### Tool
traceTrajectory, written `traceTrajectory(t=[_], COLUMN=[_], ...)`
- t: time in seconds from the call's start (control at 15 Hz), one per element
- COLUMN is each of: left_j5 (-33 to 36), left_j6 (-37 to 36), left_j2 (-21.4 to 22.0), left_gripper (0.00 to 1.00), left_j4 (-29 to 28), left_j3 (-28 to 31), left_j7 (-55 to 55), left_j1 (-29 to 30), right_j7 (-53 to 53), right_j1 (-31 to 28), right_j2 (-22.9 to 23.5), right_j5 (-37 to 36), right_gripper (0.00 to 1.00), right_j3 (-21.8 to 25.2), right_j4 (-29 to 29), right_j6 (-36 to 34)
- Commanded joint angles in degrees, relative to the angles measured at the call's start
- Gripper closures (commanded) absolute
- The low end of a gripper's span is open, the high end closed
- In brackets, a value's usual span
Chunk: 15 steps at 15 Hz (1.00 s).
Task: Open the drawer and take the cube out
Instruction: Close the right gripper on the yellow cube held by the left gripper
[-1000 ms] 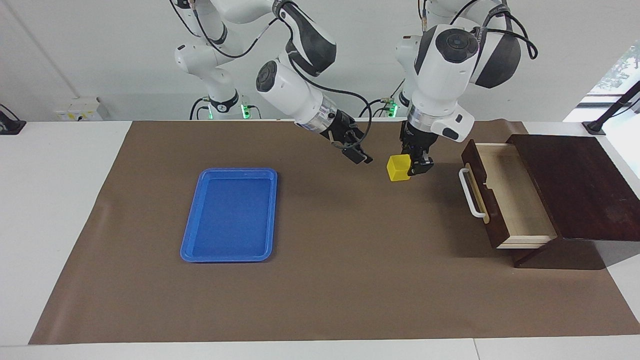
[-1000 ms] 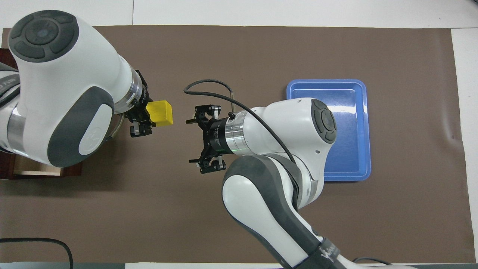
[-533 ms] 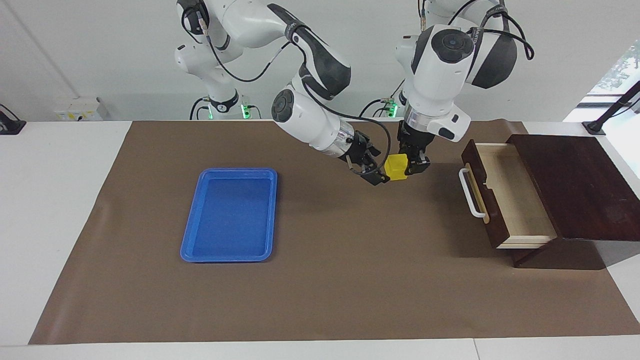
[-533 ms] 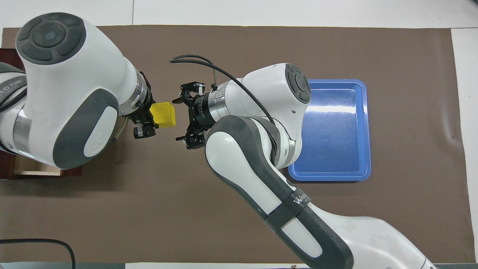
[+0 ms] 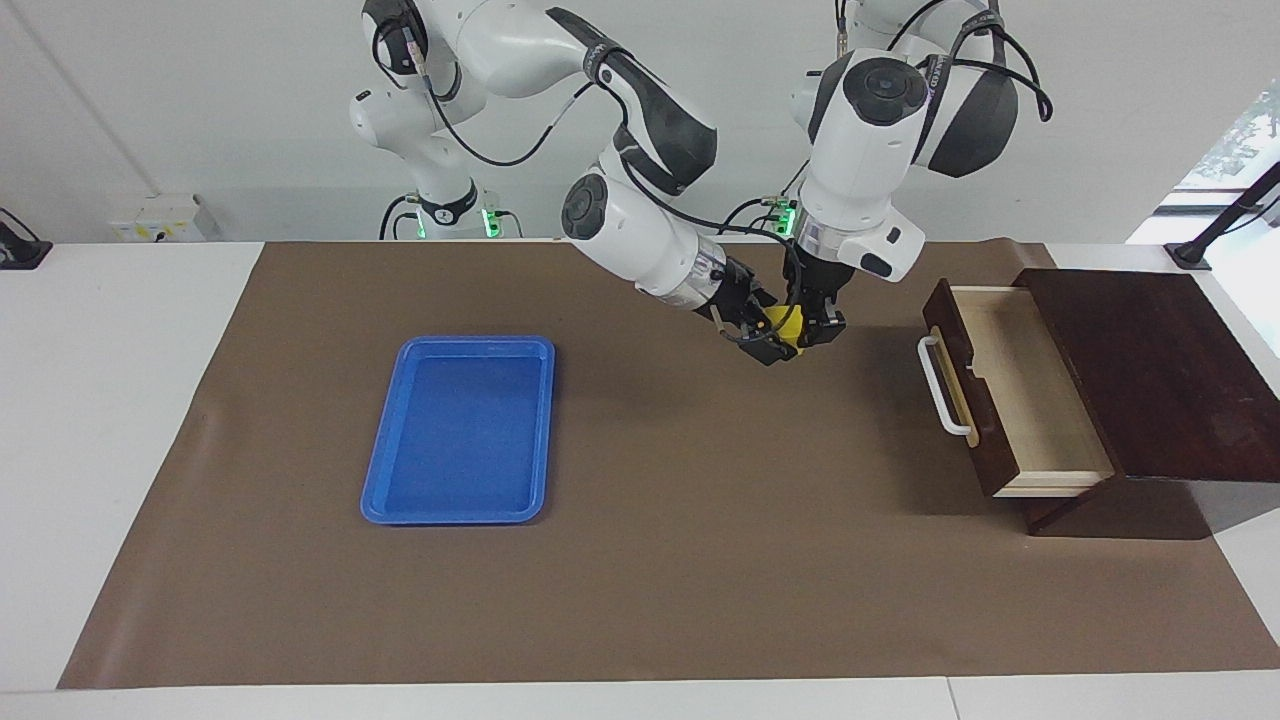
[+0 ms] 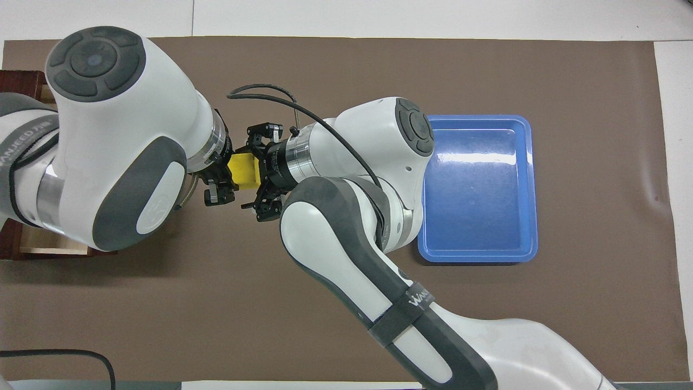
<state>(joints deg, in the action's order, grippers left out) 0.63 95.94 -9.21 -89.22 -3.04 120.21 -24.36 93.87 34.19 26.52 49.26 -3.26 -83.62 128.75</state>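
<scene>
Cube: the small yellow cube [image 5: 787, 325] hangs in the air over the bare brown mat [image 5: 640, 560], between the blue tray [image 5: 385, 470] and the open drawer [image 5: 1000, 380], held by the left gripper alone.
Left gripper: the left gripper [image 5: 822, 327] points down from its white wrist and its fingers are clamped on the cube.
Right gripper: the right gripper [image 5: 765, 335] comes in slanting from the tray's end, its fingers spread wide to either side of the cube; whether they touch it I cannot tell.
Drawer: pulled well out of its dark box [image 5: 1150, 370] at the left arm's end of the table, white bar handle [image 5: 942, 390] facing the middle, pale wood inside showing bare.
Facing view only: the whole drawer and its interior, and that the cube is well above the mat.
Overhead view only: the cube's top face [image 6: 242, 170] seen between the right gripper's [image 6: 259, 170] parted fingers [image 6: 262, 130] and the left gripper [image 6: 223, 179]; the left arm's bulk covers nearly all of the drawer [image 6: 51, 248] there.
Tray: the blue tray [image 6: 528, 179] lies flat toward the right arm's end, well apart from the grippers.
</scene>
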Motion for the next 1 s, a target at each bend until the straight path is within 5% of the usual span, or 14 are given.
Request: traceTrajectory(t=[0.0,0.53,0.6,0.67,0.73,0.93], left_j5=[-0.8,-0.7,-0.7,-0.7,-0.7,-0.7], left_j6=[-0.1,0.0,0.0,0.0,0.0,0.3], left_j2=[0.4,0.7,0.7,0.7,0.7,0.8], left_gripper=[1.00,1.00,1.00,1.00,1.00,1.00], left_j4=[-0.7,-1.2,-1.2,-1.2,-1.2,-1.6], left_j3=[0.9,0.9,0.9,0.9,0.9,0.9], left_j7=[0.8,0.6,0.6,0.6,0.6,0.6], left_j1=[-1.0,-1.0,-1.0,-1.0,-1.0,-1.0], right_j7=[1.4,1.9,2.2,2.6,3.9,6.9], right_j1=[-0.7,-1.0,-1.0,-1.1,-1.0,-1.7], right_j2=[0.5,0.2,0.2,0.2,0.1,-0.1], right_j5=[-1.8,-1.9,-1.8,-1.7,-1.1,-1.0], right_gripper=[0.00,0.00,0.14,0.73,1.00,1.00], right_j3=[-0.3,-0.3,-0.3,-0.3,-0.3,-0.3], right_j4=[0.0,-1.1,-1.2,-1.0,-0.7,-0.2], right_j6=[0.0,-0.1,-0.1,0.1,0.2,-0.2])
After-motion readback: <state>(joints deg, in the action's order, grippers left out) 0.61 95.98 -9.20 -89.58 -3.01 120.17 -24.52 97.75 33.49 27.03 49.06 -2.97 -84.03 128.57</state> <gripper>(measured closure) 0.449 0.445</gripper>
